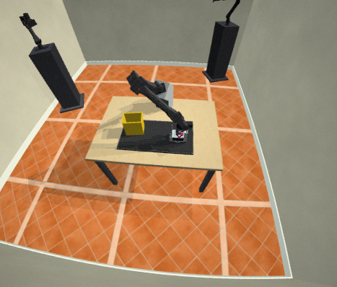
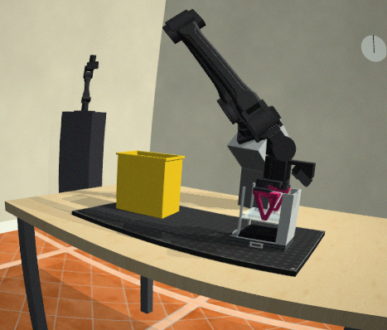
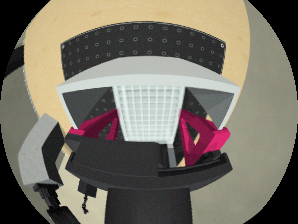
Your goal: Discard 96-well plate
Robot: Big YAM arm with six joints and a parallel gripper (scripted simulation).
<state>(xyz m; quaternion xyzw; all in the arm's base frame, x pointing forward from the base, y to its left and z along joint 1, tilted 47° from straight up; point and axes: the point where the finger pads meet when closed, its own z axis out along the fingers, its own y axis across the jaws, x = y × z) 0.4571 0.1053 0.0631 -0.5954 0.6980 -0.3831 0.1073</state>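
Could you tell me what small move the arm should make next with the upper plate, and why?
Probably a short, straight lift. The hand is shut on the upper plate, which sits inside the rack between its wall and the thin post, above the lower plate. Rising first should free it without disturbing that plate, before it swings toward the yellow bin.

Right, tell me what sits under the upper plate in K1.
Under the pale upper plate, which the jaws grip, a dark lower plate lies on the rack's base. Its far side is hidden by the rack wall.
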